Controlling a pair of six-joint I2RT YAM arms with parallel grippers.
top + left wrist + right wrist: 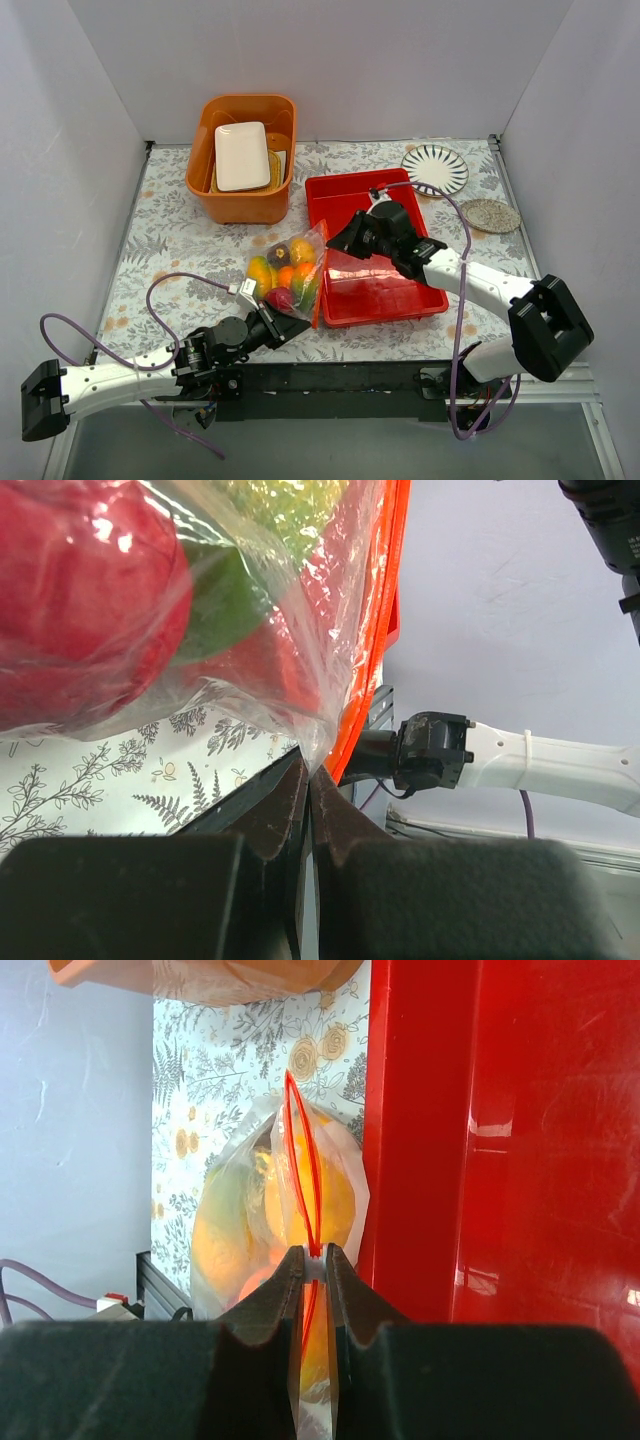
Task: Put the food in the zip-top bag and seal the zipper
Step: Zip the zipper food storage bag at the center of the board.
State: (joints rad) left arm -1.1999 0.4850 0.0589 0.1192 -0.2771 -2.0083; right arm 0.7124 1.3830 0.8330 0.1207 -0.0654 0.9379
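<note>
The zip-top bag (285,268) lies on the table left of the red tray, with the food inside: mangoes, oranges, a dark purple ball (280,252) and a red fruit (281,298). My left gripper (290,322) is shut on the bag's near corner (312,752); red and green fruit (90,590) press against the plastic. My right gripper (335,243) is shut on the zipper's white slider (315,1258). Beyond it the zipper's two orange-red strips (300,1150) stand slightly apart. The zipper also shows in the left wrist view (385,610).
The red tray (400,190) sits right against the bag, under my right arm. An orange basket (245,200) with a white plate (242,155) stands at the back left. A striped plate (435,168) and a speckled dish (490,215) lie at the back right.
</note>
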